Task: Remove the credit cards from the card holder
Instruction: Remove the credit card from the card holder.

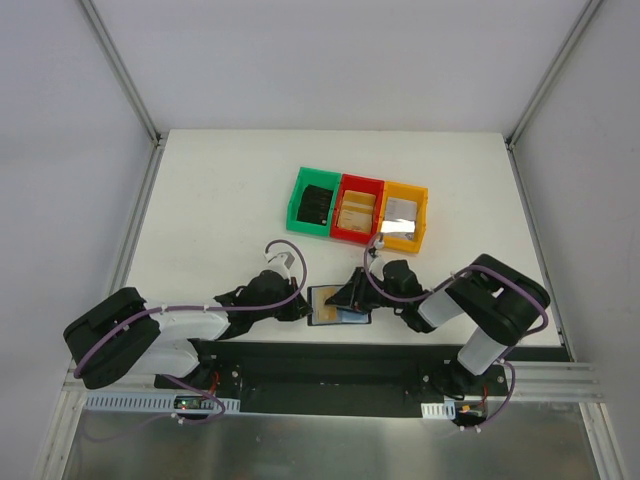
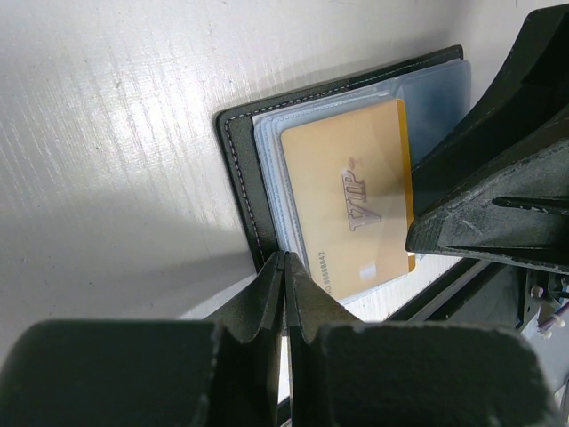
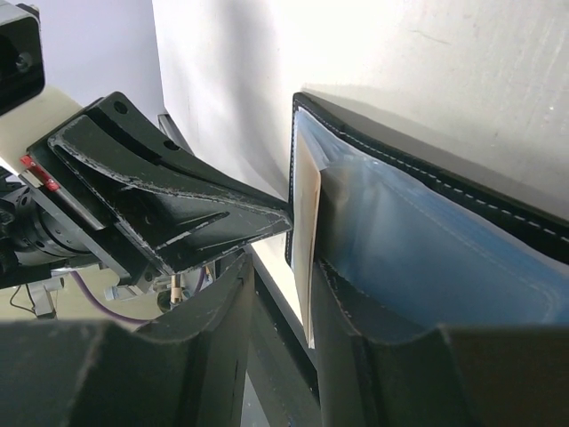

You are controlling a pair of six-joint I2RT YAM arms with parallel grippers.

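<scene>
The card holder (image 1: 338, 306) is found lying open on the white table (image 1: 220, 200), close to the near edge and between the two arms. Its black stitched cover (image 2: 236, 178) is laid flat, with clear blue-tinted sleeves (image 2: 440, 93) stacked upon it. A gold card (image 2: 351, 200) marked "VIP" is seen on top of the sleeves.

The left end effector (image 2: 284, 262) is fully closed, its fingers pressed together and the tips set against the left edge of the card holder. Whether a sleeve is pinched between them cannot be told.

The right end effector (image 3: 280, 267) is partly open. The edge of the gold card is seen standing between its fingers: one finger (image 3: 356, 320) is laid against the sleeves, while the other (image 3: 218, 338) is kept apart from the card. No firm grip is shown.

The two end effectors are brought close together from opposite sides of the card holder, so that each one blocks part of the other's wrist view.

Further back on the table, well apart from the card holder, a green bin (image 1: 300, 205), a red bin (image 1: 357, 185) and a yellow bin (image 1: 405, 238) are set touching in a row.
</scene>
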